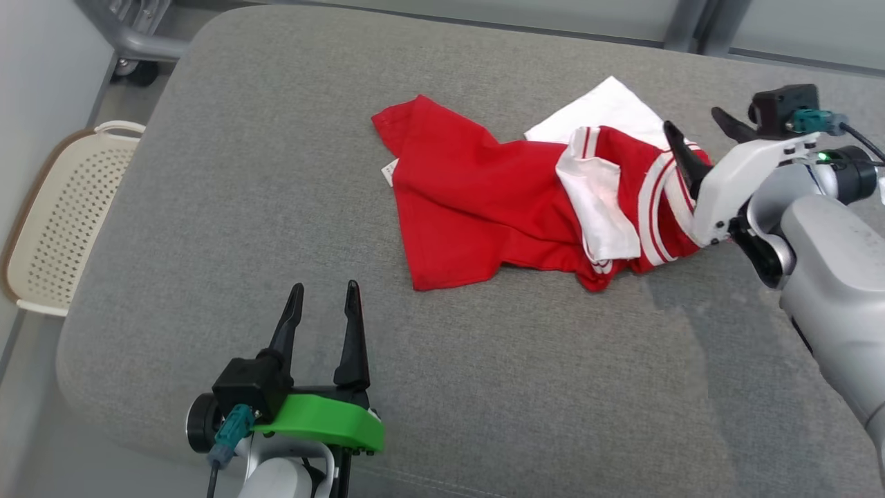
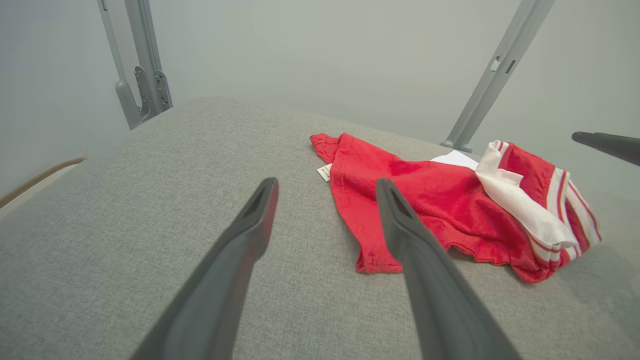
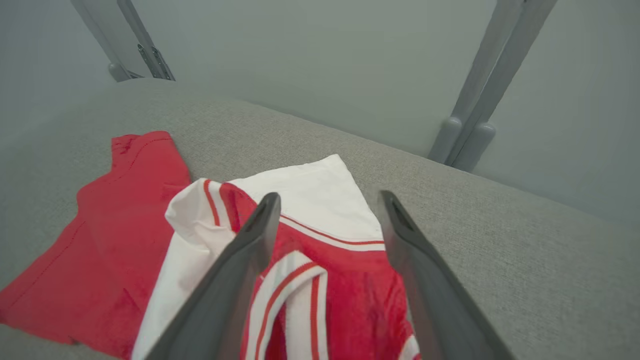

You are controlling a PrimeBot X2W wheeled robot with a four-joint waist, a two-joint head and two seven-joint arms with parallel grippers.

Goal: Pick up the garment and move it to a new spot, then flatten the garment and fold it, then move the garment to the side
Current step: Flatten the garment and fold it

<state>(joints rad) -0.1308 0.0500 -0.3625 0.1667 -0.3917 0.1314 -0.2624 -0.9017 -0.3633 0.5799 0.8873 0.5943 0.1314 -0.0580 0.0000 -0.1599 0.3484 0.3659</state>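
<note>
Fingers (image 1: 686,160) of the right gripper (image 1: 697,123) are seen spread wide, poised over the striped red-and-white end of the garment (image 1: 477,207) with nothing pinched between them; whether their tips brush the cloth cannot be told. The left gripper (image 1: 325,287) is likewise held open near the front edge of the grey cushion (image 1: 242,207), well apart from the garment and aimed toward its near red hem. The garment is found right of the cushion's middle, lying in a crumpled heap: a red panel is spread toward the left with a small white label (image 1: 389,173) at its edge, a white piece is turned over the striped part, and another white panel (image 1: 608,111) juts out behind. No hold on it is had by either gripper. Whether the first step, the move to a new spot, is already finished cannot be read from these views. The flattening is judged not yet done, since folds and overlaps are plain, and the folding and the final move to the side are also left. A perforated basket (image 1: 69,221) is seen on the floor beside the cushion's left edge.
</note>
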